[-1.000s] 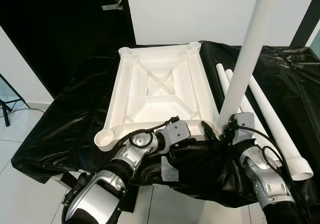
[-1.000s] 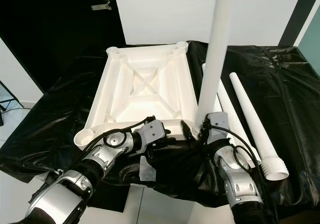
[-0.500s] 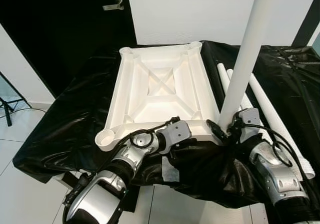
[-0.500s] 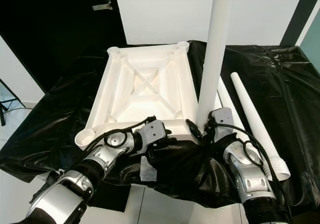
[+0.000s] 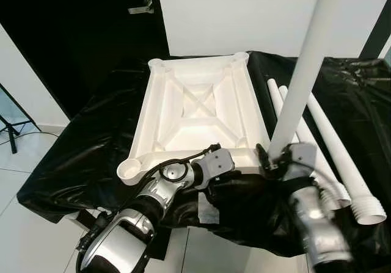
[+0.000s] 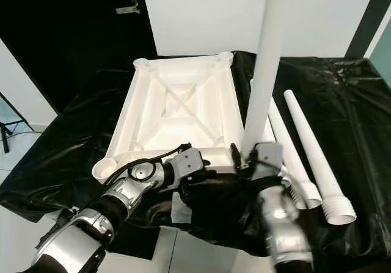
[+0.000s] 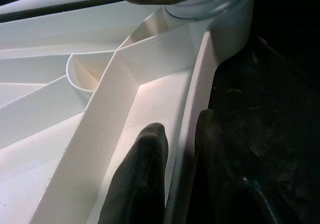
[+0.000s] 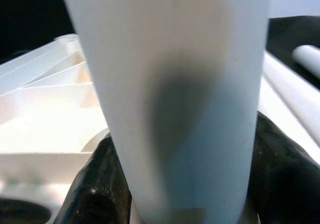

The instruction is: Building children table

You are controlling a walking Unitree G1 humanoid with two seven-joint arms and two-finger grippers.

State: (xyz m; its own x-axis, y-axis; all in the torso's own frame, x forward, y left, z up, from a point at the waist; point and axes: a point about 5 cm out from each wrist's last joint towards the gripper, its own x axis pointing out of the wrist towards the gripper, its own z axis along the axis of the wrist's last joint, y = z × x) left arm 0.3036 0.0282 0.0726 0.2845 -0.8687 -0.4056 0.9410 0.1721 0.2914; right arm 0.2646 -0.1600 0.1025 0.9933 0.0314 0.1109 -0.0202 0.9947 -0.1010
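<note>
The white tabletop (image 5: 198, 117) lies upside down on a surface draped in black plastic sheet (image 5: 79, 157), ribbed underside facing up, with a round leg socket at each corner.

The left gripper (image 7: 180, 149) pinches the near rim of the tabletop: one finger sits inside the rim wall, the other outside it, bracing the part.

The right gripper (image 5: 278, 160) clamps the base of one white leg (image 5: 302, 71). This leg stands upright at the near-right corner socket. The black fingers (image 8: 100, 184) press against both sides of the tube. Whether the leg is fully seated cannot be determined.

Three further legs (image 6: 311, 157) lie loose on the sheet, to the right of the tabletop, side by side.

Progress assessment: the task is at an early stage. One leg of four is being fitted. The near-left socket (image 5: 129, 169) and both far sockets remain empty. Remaining work, by judgement: seat this leg, fit three more, then turn the table upright.
</note>
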